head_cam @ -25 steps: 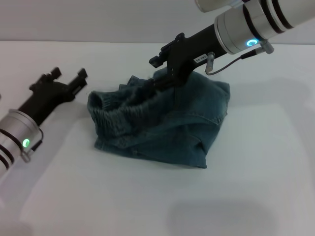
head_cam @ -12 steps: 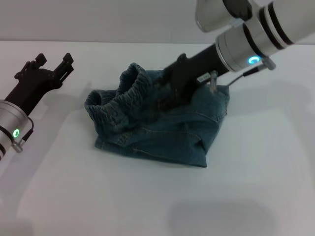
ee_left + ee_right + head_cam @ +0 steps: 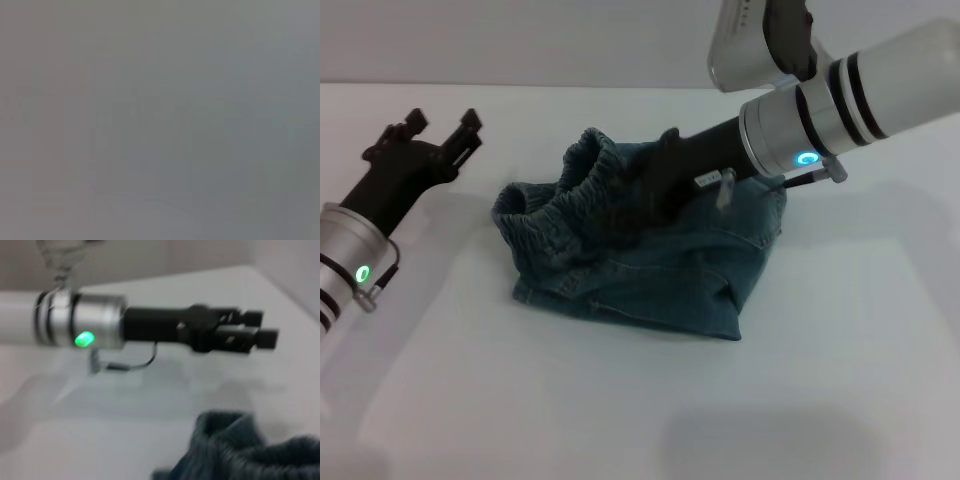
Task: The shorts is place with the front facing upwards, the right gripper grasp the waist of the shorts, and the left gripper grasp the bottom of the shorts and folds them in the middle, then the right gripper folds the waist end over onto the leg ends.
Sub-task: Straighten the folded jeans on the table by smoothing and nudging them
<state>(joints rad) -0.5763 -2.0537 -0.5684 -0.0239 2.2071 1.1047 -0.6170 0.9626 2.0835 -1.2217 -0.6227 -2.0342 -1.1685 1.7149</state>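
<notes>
Reaching over the bunched shorts [image 3: 650,255], the right gripper [image 3: 645,195] has its fingers blurred; left gripper [image 3: 440,135] spread, apart.

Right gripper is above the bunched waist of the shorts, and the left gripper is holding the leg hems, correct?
Not quite. The right gripper is above the bunched waist of the shorts, but the head view shows the left gripper off to the side, apart from the shorts, open and holding nothing.

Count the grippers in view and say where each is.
2. The left gripper hovers over the table, apart from the shorts. The right gripper is above the shorts by the waistband.
</notes>
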